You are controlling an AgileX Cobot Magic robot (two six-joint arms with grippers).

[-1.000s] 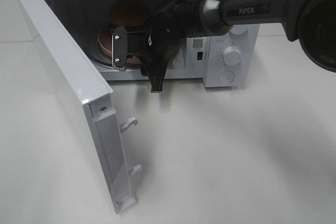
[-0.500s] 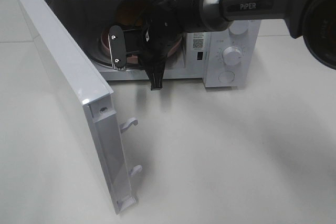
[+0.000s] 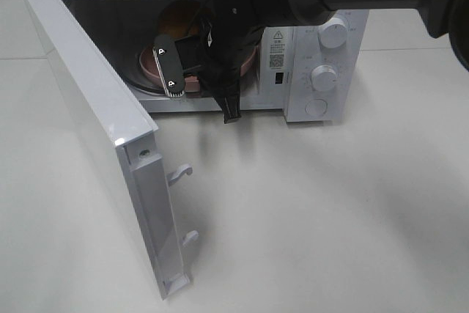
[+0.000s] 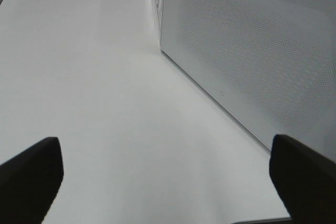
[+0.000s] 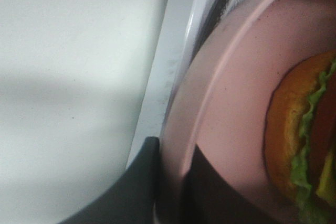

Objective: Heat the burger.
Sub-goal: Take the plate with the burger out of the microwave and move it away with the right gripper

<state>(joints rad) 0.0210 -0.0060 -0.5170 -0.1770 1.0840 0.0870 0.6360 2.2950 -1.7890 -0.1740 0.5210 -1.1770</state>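
Evidently upright: round burger (image 5: 283, 129) on pink plate (image 5: 231, 93) inside microwave (image 3: 299, 100).

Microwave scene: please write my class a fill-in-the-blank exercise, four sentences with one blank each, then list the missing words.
1. The microwave door stands ___.
2. The burger sits on a ___ plate.
3. The right gripper is clamped on the plate's ___.
4. The left gripper is open and holds ___.
Missing words: open; pink; rim; nothing.
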